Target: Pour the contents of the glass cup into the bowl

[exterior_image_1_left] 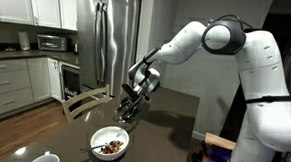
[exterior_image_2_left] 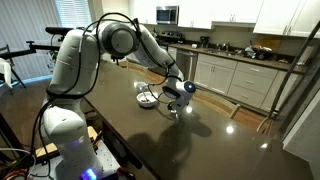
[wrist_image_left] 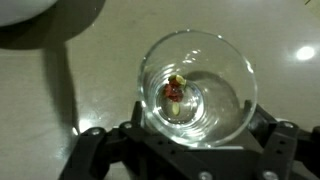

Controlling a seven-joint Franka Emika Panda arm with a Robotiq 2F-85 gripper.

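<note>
The gripper [wrist_image_left: 185, 142] is standing with its jaws wide apart and is gripping nothing that can be seen. In the wrist view its two fingers [wrist_image_left: 90, 150] are showing at the near edge, one on each side. The glass cup [wrist_image_left: 197, 88] is sitting upright between them and just beyond, and the camera is looking straight down into its mouth. Whether either finger is touching the glass wall cannot be told.

A small clump of the contents [wrist_image_left: 175, 90] is lying on the bottom of the glass, left of centre. A larger heap of the same reddish-brown bits [exterior_image_1_left: 109, 145] is lying inside the bowl [exterior_image_1_left: 96, 136].

In an exterior view the gripper [exterior_image_1_left: 130, 104] is hanging low over the dark table [exterior_image_1_left: 173, 123], with the bowl nearer the camera and slightly left of it. In an exterior view the bowl [exterior_image_2_left: 140, 92] is sitting just left of the gripper [exterior_image_2_left: 176, 104]. The glass is hard to make out in both exterior views. A white cup [exterior_image_1_left: 43, 160] is standing well left of the bowl.
</note>
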